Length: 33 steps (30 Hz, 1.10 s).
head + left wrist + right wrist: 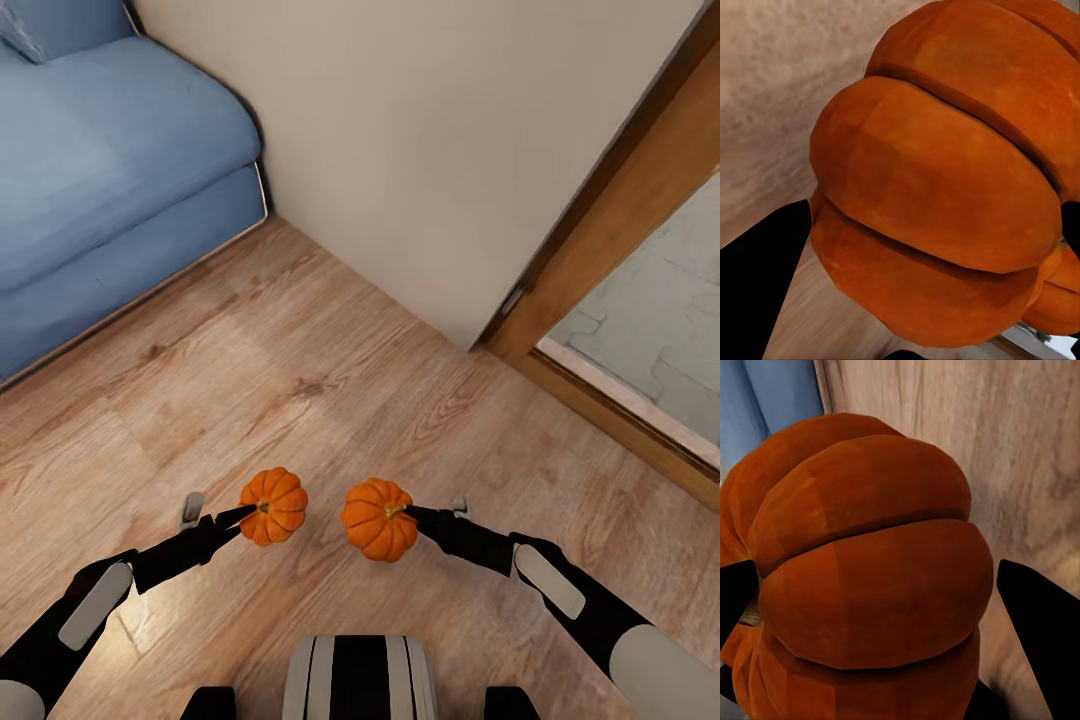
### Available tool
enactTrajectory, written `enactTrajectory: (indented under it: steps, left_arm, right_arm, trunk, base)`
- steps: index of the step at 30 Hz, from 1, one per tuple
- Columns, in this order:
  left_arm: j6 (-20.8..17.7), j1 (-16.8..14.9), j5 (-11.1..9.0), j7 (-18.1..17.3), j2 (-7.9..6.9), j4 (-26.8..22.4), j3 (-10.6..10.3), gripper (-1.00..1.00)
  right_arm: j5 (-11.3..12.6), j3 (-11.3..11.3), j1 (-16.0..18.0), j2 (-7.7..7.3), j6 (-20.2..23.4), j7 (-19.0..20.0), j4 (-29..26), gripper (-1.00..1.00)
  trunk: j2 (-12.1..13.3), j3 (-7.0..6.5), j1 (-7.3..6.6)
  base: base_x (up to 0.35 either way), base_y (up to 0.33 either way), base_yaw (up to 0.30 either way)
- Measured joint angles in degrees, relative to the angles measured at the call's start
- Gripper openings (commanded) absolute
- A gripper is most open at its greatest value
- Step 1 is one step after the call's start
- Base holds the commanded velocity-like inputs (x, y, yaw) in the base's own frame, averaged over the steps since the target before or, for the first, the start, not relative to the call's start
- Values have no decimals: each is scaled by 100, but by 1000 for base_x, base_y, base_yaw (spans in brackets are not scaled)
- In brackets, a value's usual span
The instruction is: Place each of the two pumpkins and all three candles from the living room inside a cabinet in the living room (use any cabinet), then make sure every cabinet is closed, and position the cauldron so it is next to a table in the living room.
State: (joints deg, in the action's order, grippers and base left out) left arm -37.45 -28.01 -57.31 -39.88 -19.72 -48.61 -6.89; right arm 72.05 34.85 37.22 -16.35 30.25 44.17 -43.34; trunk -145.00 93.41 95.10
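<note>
Two small orange pumpkins hang side by side above the wooden floor in the head view. My left gripper (243, 518) is shut on the left pumpkin (275, 505), and my right gripper (408, 514) is shut on the right pumpkin (377, 518). Up close, the left pumpkin (945, 187) sits between black fingers (761, 277) in the left wrist view. The right pumpkin (870, 577) is likewise clamped between dark fingers (1039, 622) in the right wrist view. The candles, cabinet, cauldron and table are out of view.
A blue sofa (100, 170) stands at the upper left on the wooden floor (300, 370). A beige wall (430, 140) runs ahead, ending at a wood-framed doorway (620, 240) on the right that opens onto a grey floor.
</note>
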Motion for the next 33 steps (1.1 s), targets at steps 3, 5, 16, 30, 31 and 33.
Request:
enactTrajectory:
  steps: [3, 5, 16, 30, 31, 33]
  left_arm:
    - [-9, 0, -12, -6, 0, -23, -3, -100]
    - [-17, 0, -10, -4, 0, -39, -7, -100]
    - [-68, 0, -18, -7, 0, -69, -36, -100]
    - [-98, 0, -71, -25, -73, -158, -68, -100]
    - [-98, 0, -70, -25, -72, -179, -73, -100]
    - [-108, 0, -83, -25, -72, -257, -82, -100]
  right_arm:
    - [7, 0, 0, -2, -3, 0, 0, -100]
    - [7, 0, 0, -2, -4, 0, 0, -100]
    - [7, 0, 0, -8, -17, -21, 0, -100]
    - [-152, 11, -1, -18, -643, -53, 44, -100]
    - [-166, 7, 0, -16, -643, -47, 40, -100]
    - [-204, 10, -4, -13, -647, -38, 37, -100]
  trunk:
    - [4, -67, -8]
    - [7, -111, -13]
    - [21, -355, -41]
    - [40, -665, -77]
    - [42, -687, -80]
    - [44, -732, -85]
  base:
    - [0, 0, 0]
    - [0, 0, 0]
    - [0, 0, 0]
    - [0, 0, 0]
    - [0, 0, 0]
    - [0, 0, 0]
